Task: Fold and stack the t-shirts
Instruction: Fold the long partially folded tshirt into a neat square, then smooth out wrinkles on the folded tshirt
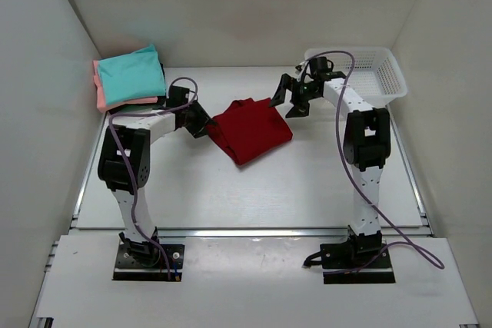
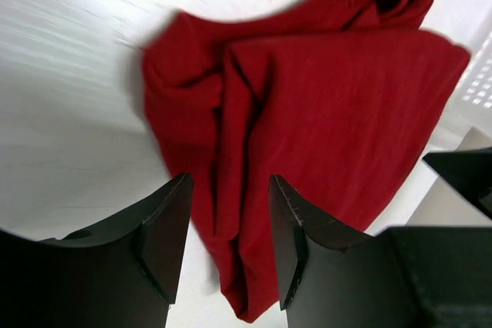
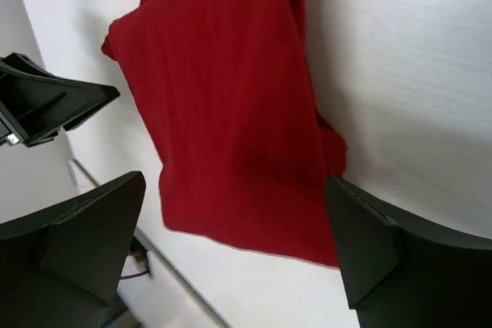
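A dark red t-shirt point(image 1: 250, 130) lies folded in a rough square on the white table point(image 1: 231, 197), mid-way between the arms. My left gripper point(image 1: 201, 124) hovers at its left corner, jaws open, with that corner point(image 2: 238, 266) lying loose below the gap between the fingers point(image 2: 165, 243). My right gripper point(image 1: 288, 101) stands wide open just off the shirt's back right edge, and nothing is between its fingers point(image 3: 384, 251); the shirt point(image 3: 231, 113) lies flat beneath. At the back left is a stack of folded t-shirts, teal point(image 1: 131, 74) on top, then salmon-pink point(image 1: 98, 91), with a dark one point(image 1: 161, 63) peeking out behind.
A white plastic mesh basket point(image 1: 369, 74) stands at the back right, close behind the right arm. White walls enclose the table on the left, back and right. A metal rail point(image 1: 246, 230) runs along the near edge just beyond the arm bases.
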